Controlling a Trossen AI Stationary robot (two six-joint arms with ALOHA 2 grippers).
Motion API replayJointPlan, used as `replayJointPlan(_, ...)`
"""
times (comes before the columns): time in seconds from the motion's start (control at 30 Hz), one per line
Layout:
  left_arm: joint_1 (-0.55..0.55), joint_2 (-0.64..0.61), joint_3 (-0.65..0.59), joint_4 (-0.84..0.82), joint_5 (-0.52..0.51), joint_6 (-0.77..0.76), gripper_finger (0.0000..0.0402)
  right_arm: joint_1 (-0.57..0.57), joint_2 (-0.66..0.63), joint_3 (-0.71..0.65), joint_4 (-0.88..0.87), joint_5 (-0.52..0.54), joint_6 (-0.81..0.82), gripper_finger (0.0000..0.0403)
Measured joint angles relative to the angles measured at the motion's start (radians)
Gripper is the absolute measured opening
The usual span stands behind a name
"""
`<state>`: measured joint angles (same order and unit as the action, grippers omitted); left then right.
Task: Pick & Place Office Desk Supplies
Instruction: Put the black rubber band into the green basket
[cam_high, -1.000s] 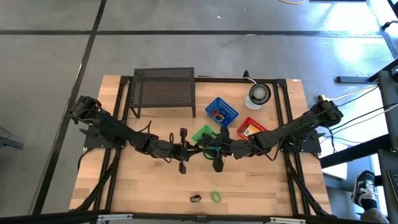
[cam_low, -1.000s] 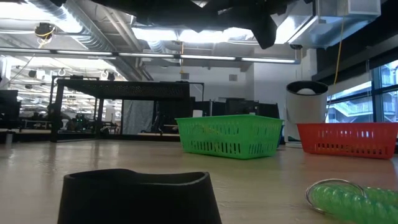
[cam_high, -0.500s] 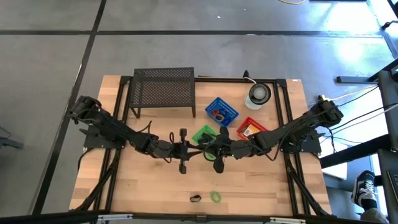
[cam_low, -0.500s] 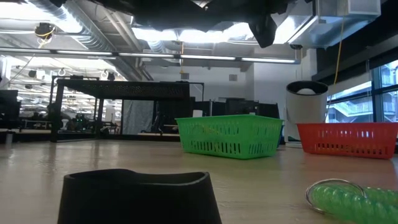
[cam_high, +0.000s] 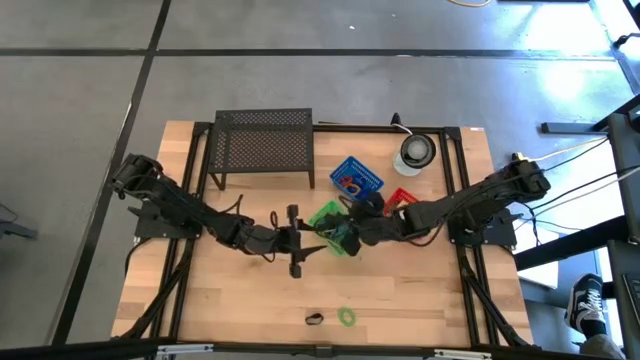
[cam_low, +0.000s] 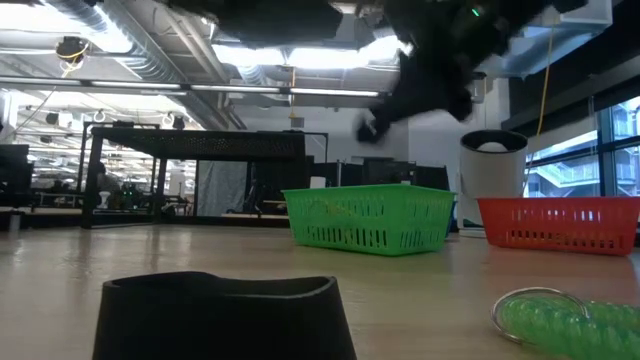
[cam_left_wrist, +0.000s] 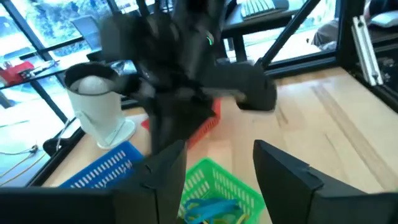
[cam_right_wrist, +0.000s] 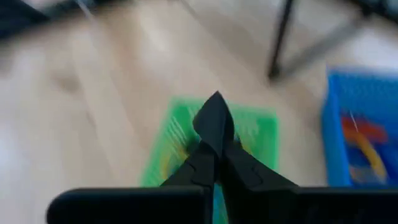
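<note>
My right gripper (cam_high: 342, 237) hangs above the green basket (cam_high: 325, 215), shut on a small black clip (cam_right_wrist: 215, 118). It shows blurred in the low view (cam_low: 368, 130), well above the basket (cam_low: 370, 222). My left gripper (cam_left_wrist: 217, 174) stands open just to the basket's left, level, pointing at the right arm, with nothing between its fingers. Thin loops lie in the green basket (cam_left_wrist: 205, 208) and in the blue basket (cam_high: 356, 180). A green coiled loop (cam_high: 347, 316) and a black clip (cam_high: 314, 319) lie flat on the table near its front edge. My right gripper pinches the black clip (cam_right_wrist: 215, 134) between its two shut fingers, at their free ends. The clip sticks out past the fingertips, lifted clear above the green basket. Which part of the clip is gripped cannot be told.
A red basket (cam_high: 403, 203) stands right of the green one. The black mesh rack (cam_high: 262, 145) is at the far left, and the round white and grey object (cam_high: 415, 152) at the far right. Bare wood lies between the baskets and the front edge.
My right gripper has shut, then swung down and toward the far right, turning, and now hangs over the green basket. My left gripper has opened and kept its place.
</note>
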<state>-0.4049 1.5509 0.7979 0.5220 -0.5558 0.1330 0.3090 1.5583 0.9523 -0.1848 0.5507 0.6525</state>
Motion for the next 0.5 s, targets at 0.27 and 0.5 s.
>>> replayJointPlan(0.27,-0.015,-0.014,0.000,0.001,-0.042,0.010,0.0180,-0.012,0.034,0.000,-0.122,-0.034,0.181,0.0012)
replayJointPlan(0.5,-0.033,-0.019,0.000,-0.003,-0.088,0.011,0.0182,-0.001,0.134,0.000,-0.013,-0.095,0.186,0.0013)
